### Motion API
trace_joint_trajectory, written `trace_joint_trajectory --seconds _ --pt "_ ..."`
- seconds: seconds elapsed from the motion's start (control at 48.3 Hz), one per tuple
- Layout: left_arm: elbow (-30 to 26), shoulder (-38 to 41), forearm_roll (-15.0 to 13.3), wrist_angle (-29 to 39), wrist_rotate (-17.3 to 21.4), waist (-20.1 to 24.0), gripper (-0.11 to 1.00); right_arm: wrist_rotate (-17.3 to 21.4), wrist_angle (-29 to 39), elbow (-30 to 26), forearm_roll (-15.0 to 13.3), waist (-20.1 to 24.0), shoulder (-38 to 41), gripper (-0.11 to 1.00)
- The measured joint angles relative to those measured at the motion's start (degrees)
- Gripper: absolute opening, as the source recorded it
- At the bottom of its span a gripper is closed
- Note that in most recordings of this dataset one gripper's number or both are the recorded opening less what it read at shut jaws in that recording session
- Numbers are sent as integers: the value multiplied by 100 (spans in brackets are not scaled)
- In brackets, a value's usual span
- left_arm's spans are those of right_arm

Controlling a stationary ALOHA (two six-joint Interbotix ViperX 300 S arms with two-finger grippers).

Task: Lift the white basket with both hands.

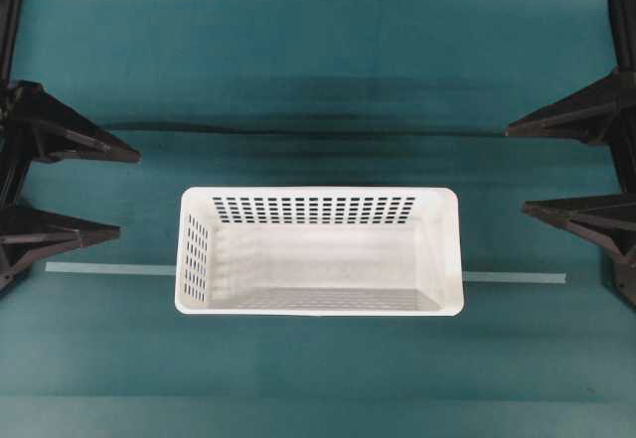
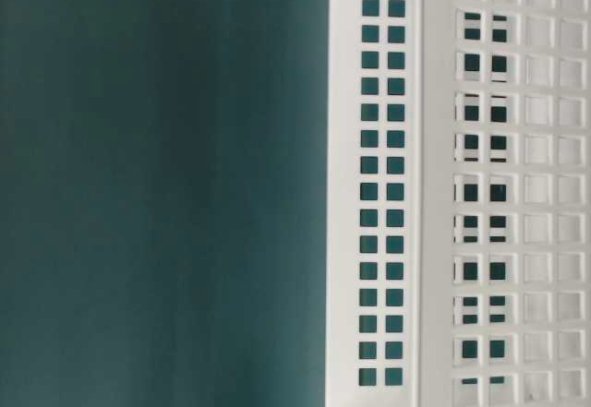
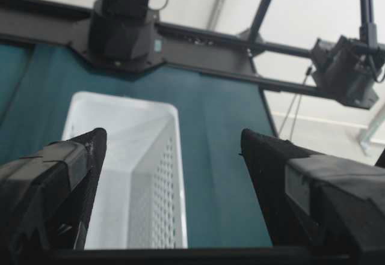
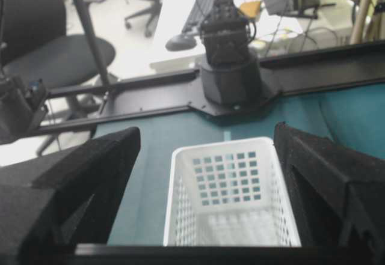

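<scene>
One basket [image 1: 320,251] sits on the green table [image 1: 298,51], a little below the middle of the overhead view, upright and empty, its long axis running left to right, from one arm toward the other. A strip of pale tape [image 1: 109,269] lies on the cloth, showing on both sides of the basket in line with its long axis. There are two grippers. The left gripper [image 1: 119,190] waits at the left edge of the overhead view, its two fingers spread wide and holding nothing; the basket lies to its right, well apart, with the short slotted end wall facing it. The right gripper [image 1: 517,170] waits at the right edge, likewise wide open and empty, with the basket to its left and well apart. Neither touches the rim. Both sit somewhat above the basket's centre line in that view, so each short end lies inward and slightly downward from its gripper. The gaps look about equal; neither arm seems clearly nearer. In the left wrist view the basket [image 3: 129,175] lies ahead, offset toward the left finger [image 3: 72,175]; in the right wrist view the basket [image 4: 231,196] sits offset toward the right finger. The lift likely depends on each gripper reaching its own short end rim.
</scene>
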Motion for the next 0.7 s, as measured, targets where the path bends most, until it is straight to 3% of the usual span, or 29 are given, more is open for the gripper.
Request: trace_joint_trajectory --seconds 0.414,0.705 --pt "18 18 0 -9 0 0 91 9 35 176 -9 0 -44 95" --pt "132 18 0 -9 0 0 91 35 580 396 -9 -53 -360 95"
